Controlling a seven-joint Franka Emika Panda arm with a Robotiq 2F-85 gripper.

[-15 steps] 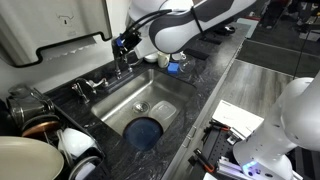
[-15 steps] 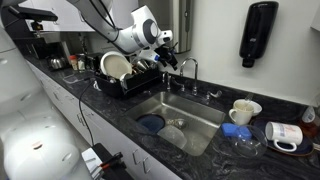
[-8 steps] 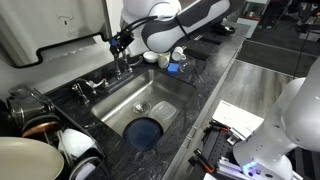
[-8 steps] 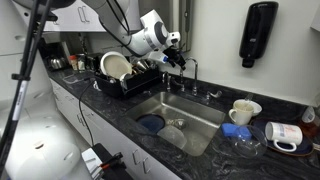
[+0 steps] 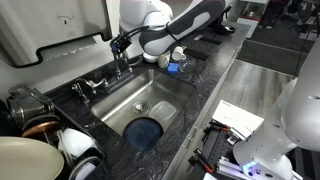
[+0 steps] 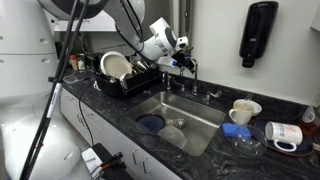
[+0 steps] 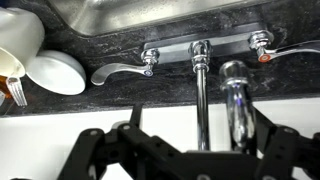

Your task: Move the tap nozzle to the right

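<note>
The tap nozzle (image 7: pixel 201 105) is a thin chrome gooseneck rising from the faucet base at the back of the sink. Its downward tip (image 7: pixel 236 100) shows beside the stem in the wrist view. In both exterior views the nozzle (image 5: pixel 118 63) (image 6: pixel 193 70) stands behind the steel sink. My gripper (image 7: pixel 190 150) (image 5: pixel 121 45) (image 6: pixel 183 61) is at the top of the nozzle. It is open, with a dark finger on either side of the stem and tip. I cannot tell whether a finger touches the chrome.
Two short chrome lever handles (image 7: pixel 121 72) (image 7: pixel 287 46) flank the faucet base. The steel sink (image 5: pixel 168 110) (image 6: pixel 200 101) holds a blue bowl (image 5: pixel 145 131). A dish rack with plates (image 6: pixel 118 68) stands on one side of the tap, cups (image 6: pixel 242 110) on the other. The wall is close behind the tap.
My gripper has moved across from the dish rack side towards the faucet and now sits around the nozzle's top. The nozzle has not visibly turned.
</note>
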